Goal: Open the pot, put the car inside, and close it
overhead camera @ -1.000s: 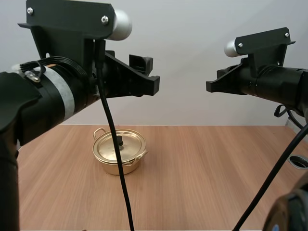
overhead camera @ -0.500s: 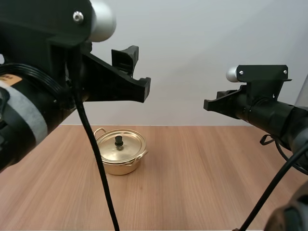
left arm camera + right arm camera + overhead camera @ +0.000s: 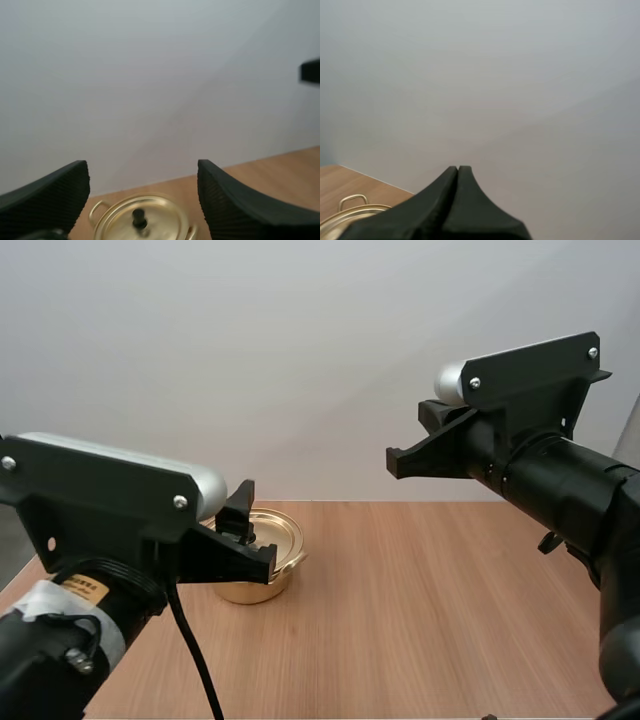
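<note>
The pot (image 3: 281,539) is half hidden by the left tool (image 3: 142,172), spread wide and empty; the right tool (image 3: 458,171) is closed on nothing.

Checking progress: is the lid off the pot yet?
No, the lid sits closed on the pot, its black knob on top.
</note>
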### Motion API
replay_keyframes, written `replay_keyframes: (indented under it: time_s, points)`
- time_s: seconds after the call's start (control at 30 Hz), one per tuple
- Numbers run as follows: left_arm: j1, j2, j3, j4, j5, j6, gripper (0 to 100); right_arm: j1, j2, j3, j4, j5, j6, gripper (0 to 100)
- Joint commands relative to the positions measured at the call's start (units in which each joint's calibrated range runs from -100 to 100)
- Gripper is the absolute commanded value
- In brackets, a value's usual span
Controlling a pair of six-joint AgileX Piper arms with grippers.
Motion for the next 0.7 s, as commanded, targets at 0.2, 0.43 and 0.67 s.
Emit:
replay_keyframes:
  time_s: [0.2, 0.43, 0.67]
  points:
    - [2.60, -0.02, 23.36, 15.16, -41.93, -9.01, 100, -0.03, -0.98, 0.02, -13.79, 1.14, 15.36, 0]
    - [2.60, -0.02, 25.03, 21.23, -26.36, -9.01, 100, -0.03, -0.98, 0.02, -17.69, -14.20, 15.99, 0]
    - [2.60, -0.02, 25.03, 20.98, -25.39, -9.01, 100, -0.03, -0.98, 0.02, -17.18, -16.10, 18.99, 0]
